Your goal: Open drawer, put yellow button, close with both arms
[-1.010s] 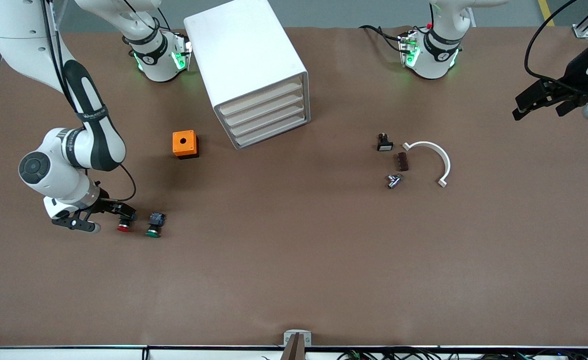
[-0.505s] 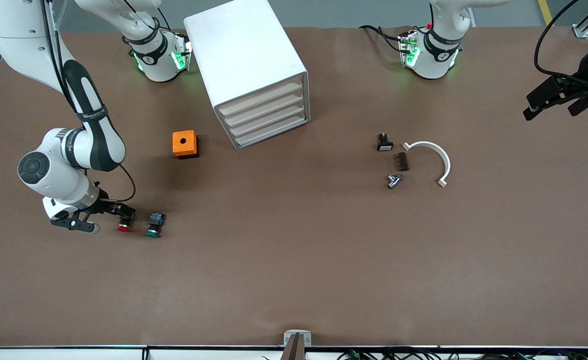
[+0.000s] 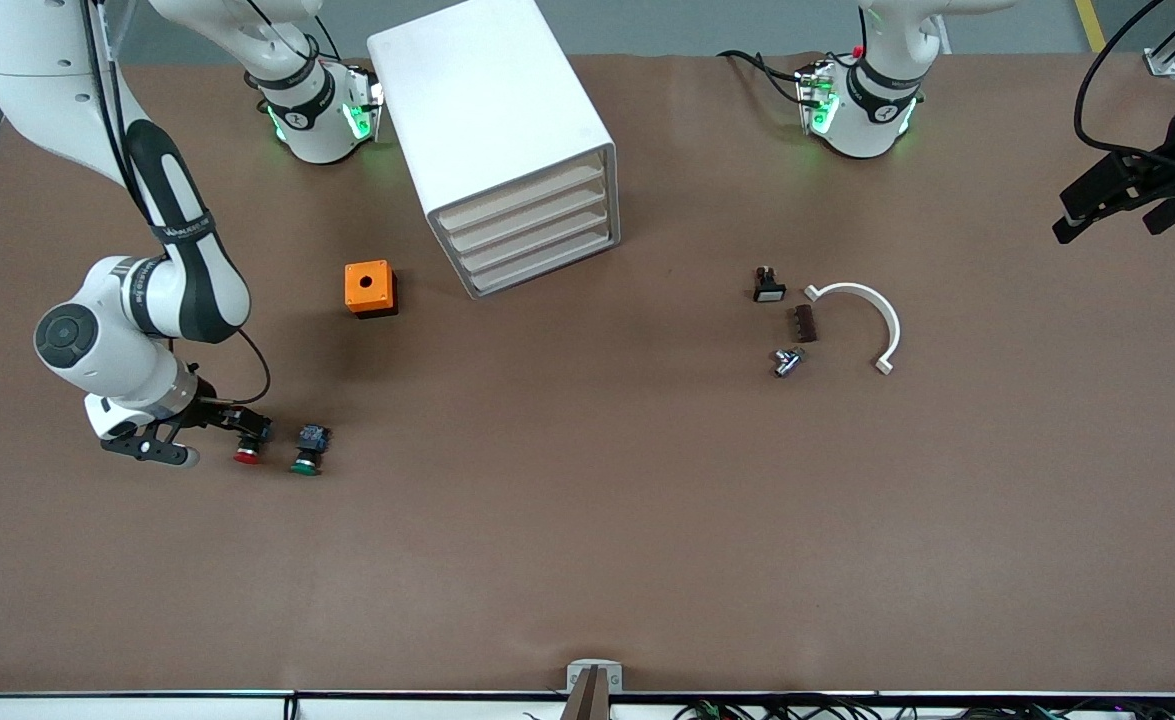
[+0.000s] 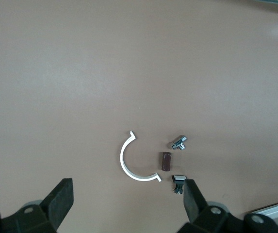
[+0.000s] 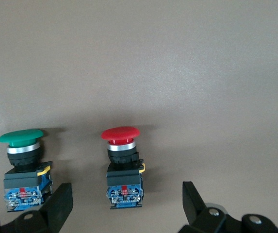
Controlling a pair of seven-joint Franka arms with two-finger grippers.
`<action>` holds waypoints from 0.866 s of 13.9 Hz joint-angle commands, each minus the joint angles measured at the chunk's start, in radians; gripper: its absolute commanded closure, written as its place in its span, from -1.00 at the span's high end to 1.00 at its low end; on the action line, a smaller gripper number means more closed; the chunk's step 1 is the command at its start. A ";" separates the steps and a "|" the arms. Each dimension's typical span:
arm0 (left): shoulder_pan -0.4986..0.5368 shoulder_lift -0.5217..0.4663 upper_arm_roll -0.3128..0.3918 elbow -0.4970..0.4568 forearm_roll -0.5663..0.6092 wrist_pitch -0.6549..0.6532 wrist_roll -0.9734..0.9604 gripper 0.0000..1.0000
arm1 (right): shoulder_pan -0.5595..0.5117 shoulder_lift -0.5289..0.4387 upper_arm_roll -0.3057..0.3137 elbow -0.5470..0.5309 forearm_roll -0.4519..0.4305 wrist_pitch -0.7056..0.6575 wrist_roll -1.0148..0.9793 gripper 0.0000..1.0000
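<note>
The white cabinet stands near the right arm's base. Its top drawer and the three below are shut. No yellow button shows in any view. My right gripper is low at the table, open, with its fingers on either side of a red-capped button. In the right wrist view the gripper has that red button between its open fingers, not touching. My left gripper hangs open and empty over the left arm's end of the table; it also shows in the left wrist view.
A green-capped button lies beside the red one. An orange cube with a hole sits near the cabinet. A white curved clip, a brown piece, a small black part and a metal fitting lie together.
My left gripper has drawn away toward the left arm's end of the table. The right gripper has barely shifted at the red button.
</note>
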 commanded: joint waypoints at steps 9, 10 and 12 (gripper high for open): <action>0.006 0.017 -0.007 0.027 0.016 -0.004 -0.011 0.99 | -0.010 -0.002 0.005 0.028 0.008 -0.030 -0.010 1.00; 0.006 0.017 -0.006 0.027 0.018 -0.004 -0.009 0.99 | -0.011 -0.013 0.005 0.055 0.008 -0.086 -0.010 1.00; 0.005 0.017 -0.007 0.027 0.016 -0.004 -0.007 0.99 | -0.016 -0.037 0.003 0.148 0.006 -0.289 -0.021 1.00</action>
